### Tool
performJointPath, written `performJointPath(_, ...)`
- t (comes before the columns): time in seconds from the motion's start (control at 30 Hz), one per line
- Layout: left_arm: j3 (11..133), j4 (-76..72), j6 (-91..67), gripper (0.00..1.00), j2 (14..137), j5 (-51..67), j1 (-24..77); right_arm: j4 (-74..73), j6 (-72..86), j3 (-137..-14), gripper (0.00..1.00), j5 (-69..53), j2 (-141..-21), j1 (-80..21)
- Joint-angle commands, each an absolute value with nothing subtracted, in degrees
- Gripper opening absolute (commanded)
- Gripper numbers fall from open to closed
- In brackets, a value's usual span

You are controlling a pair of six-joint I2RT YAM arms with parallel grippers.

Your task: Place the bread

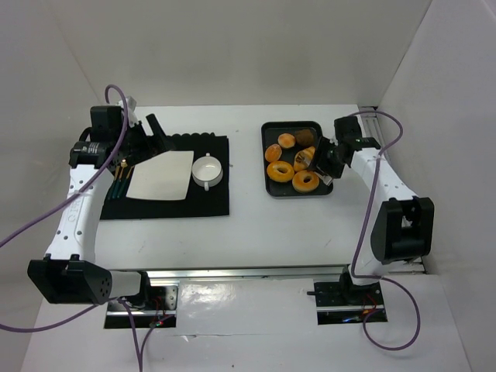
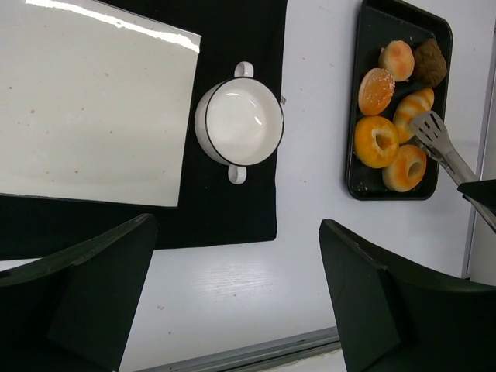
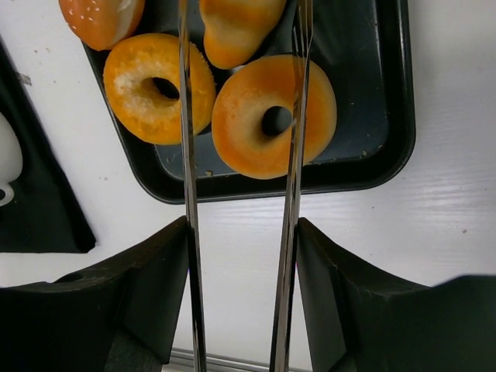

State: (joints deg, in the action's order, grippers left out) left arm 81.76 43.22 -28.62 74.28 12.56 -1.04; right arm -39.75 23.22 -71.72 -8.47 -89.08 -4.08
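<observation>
The bread (image 3: 232,27), a golden ridged roll, lies in the black tray (image 3: 387,147) with two ring doughnuts (image 3: 159,87) (image 3: 273,116). My right gripper (image 3: 242,232) is shut on metal tongs (image 3: 186,116). The two tong arms stand apart and reach over the doughnuts, their tips on either side of the bread. In the top view the bread (image 1: 307,154) lies under the tong tips by the right gripper (image 1: 325,159). The left wrist view shows the bread (image 2: 412,112) and tongs (image 2: 442,143). My left gripper (image 2: 236,294) is open and empty, high over the mat's edge.
A square white plate (image 1: 163,177) and a white two-handled bowl (image 1: 208,170) sit on a black mat (image 1: 209,203) at the left. The tray (image 1: 314,128) also holds round buns (image 1: 287,140) and a dark brown piece (image 1: 304,139). Walls close in on three sides.
</observation>
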Motion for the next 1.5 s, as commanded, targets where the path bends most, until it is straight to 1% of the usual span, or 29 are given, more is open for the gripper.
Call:
performJointPath(0.0, 83.0, 41.2, -27.9, 1.0, 74.6, 13.5, -1.5, -38.4, 22.1, -74.1, 0.62, -9.3, -90.3, -3.8)
performJointPath(0.23, 82.4, 41.2, -27.9, 1.0, 74.6, 13.5, -2.0, -35.2, 21.6, -74.6, 0.62, -8.7, -92.8, -3.8)
performJointPath(0.33, 82.4, 41.2, -27.9, 1.0, 74.6, 13.5, -2.0, -34.7, 21.6, -75.1, 0.57, -8.7, -93.4, -3.8)
performJointPath(0.37, 82.4, 41.2, -27.9, 1.0, 74.6, 13.5, -2.0, -34.7, 21.6, -75.1, 0.51, -8.2, -93.4, -3.8)
performJointPath(0.5, 82.4, 41.2, -27.9, 1.0, 74.6, 13.5, -2.0, -35.2, 21.6, -75.8, 0.37, -7.1, -91.5, -3.8)
performJointPath(0.77, 83.6, 41.2, -26.8, 1.0, 74.1, 13.5, -3.6, -40.6, 22.1, -76.5, 0.36, -7.1, -85.6, -2.1)
performJointPath(0.87, 84.1, 41.7, -27.3, 1.0, 73.6, 13.0, -4.8, -43.8, 21.5, -79.6, 0.36, -7.7, -83.9, -2.1)
performJointPath(0.93, 84.7, 42.5, -27.3, 1.0, 73.6, 12.4, -6.8, -45.6, 21.5, -82.3, 0.35, -8.4, -83.4, -4.0)
performJointPath(0.97, 85.5, 43.3, -27.3, 1.0, 73.6, 12.4, -7.4, -45.6, 21.5, -83.3, 0.35, -8.4, -83.4, -5.4)
performJointPath(1.03, 87.1, 44.3, -27.3, 1.0, 73.6, 10.6, -9.2, -46.1, 22.1, -86.8, 0.35, -7.1, -83.4, -12.3)
performJointPath(1.07, 87.7, 45.3, -27.3, 1.0, 73.6, 9.4, -9.8, -46.1, 22.9, -88.1, 0.35, -6.3, -84.4, -15.1)
performJointPath(1.1, 88.8, 45.9, -28.0, 1.0, 73.6, 8.4, -9.8, -45.2, 22.9, -89.3, 0.35, -5.7, -86.0, -20.7)
performJointPath(1.2, 89.6, 47.5, -29.5, 1.0, 72.3, 6.3, -11.2, -41.4, 24.4, -94.2, 0.35, -5.7, -90.0, -28.7)
performJointPath(1.23, 89.6, 47.5, -30.3, 1.0, 71.6, 5.6, -11.9, -40.5, 24.4, -95.6, 0.35, -5.7, -93.7, -33.4)
performJointPath(1.27, 89.6, 47.5, -30.3, 1.0, 71.0, 5.6, -11.9, -39.9, 24.4, -99.6, 0.35, -5.7, -96.0, -35.6)
performJointPath(1.33, 89.6, 48.1, -31.8, 1.0, 70.2, 5.0, -12.4, -38.0, 23.9, -103.6, 0.35, -5.0, -100.4, -41.4)
performJointPath(1.37, 89.6, 48.1, -31.8, 1.0, 69.4, 4.4, -12.4, -38.0, 23.2, -108.2, 0.35, -5.0, -105.4, -42.8)
performJointPath(1.43, 89.6, 48.1, -32.6, 1.0, 68.5, 4.4, -12.9, -37.3, 22.6, -112.7, 0.35, -6.1, -110.6, -44.9)
performJointPath(1.47, 89.0, 48.1, -33.1, 1.0, 68.5, 4.4, -12.9, -36.7, 22.6, -114.8, 0.35, -6.9, -115.5, -46.5)
